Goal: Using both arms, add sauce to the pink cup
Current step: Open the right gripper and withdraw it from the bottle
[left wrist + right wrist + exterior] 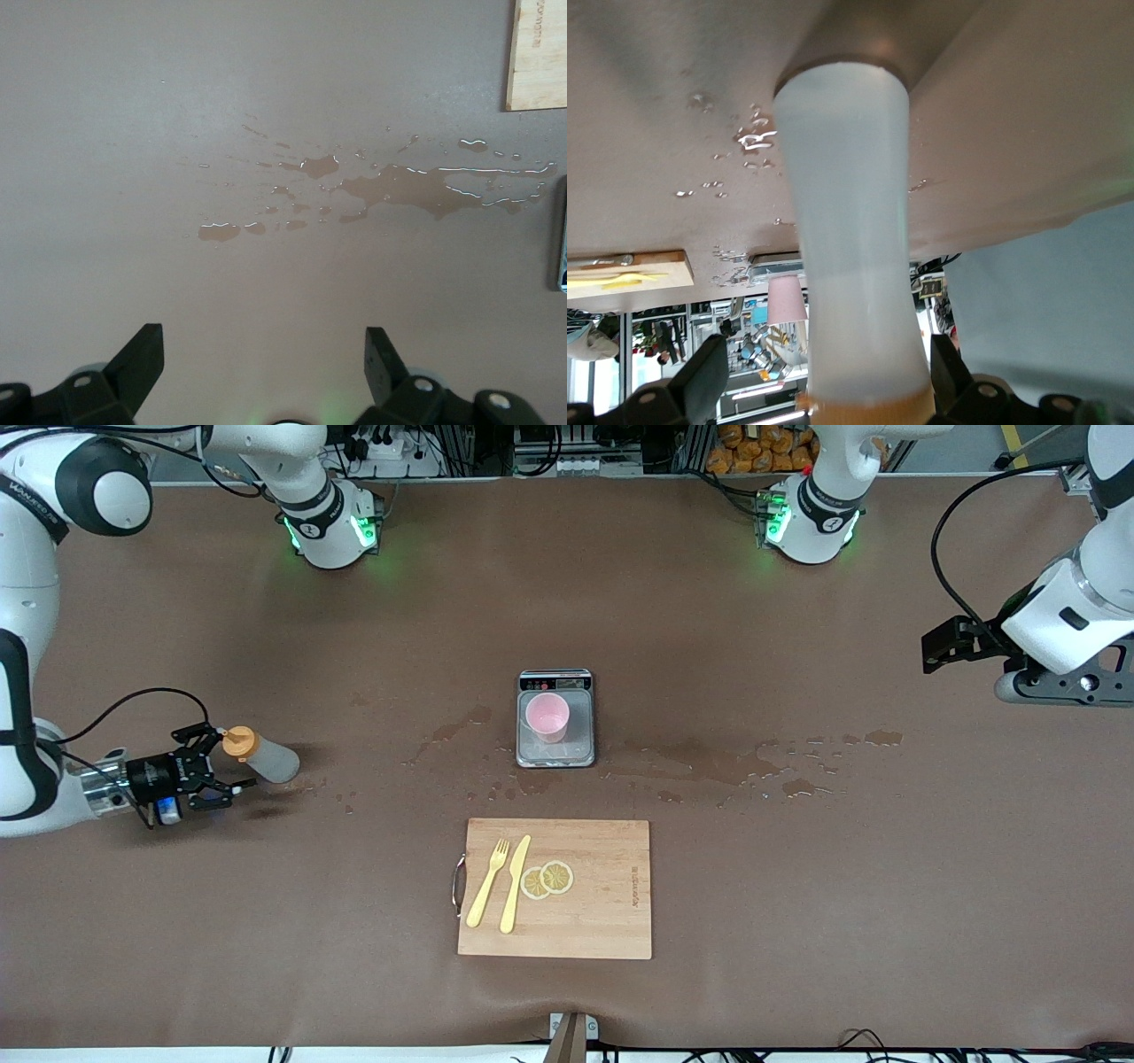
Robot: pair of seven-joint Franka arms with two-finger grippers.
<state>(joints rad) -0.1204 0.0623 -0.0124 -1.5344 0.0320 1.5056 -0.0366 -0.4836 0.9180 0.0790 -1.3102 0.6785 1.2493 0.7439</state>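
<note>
The squeeze bottle (pixel 268 759) of sauce stands upright on the table near the right arm's end, its orange cap (pixel 237 741) on top. In the right wrist view the bottle (pixel 850 221) fills the space between the open fingers (pixel 707 372), which stand on either side of its cap end without closing on it. The pink cup (pixel 547 716) stands on the scale (pixel 555 755) at the table's middle and also shows in the right wrist view (pixel 786 299). My left gripper (pixel 950 644) waits open and empty above the left arm's end of the table (pixel 263 354).
A wooden cutting board (pixel 602 890) with a yellow fork, knife and two lemon slices lies nearer to the camera than the scale. Spilled liquid (pixel 709 757) spreads on the table between the scale and the left arm's end and shows under the left gripper (pixel 399 186).
</note>
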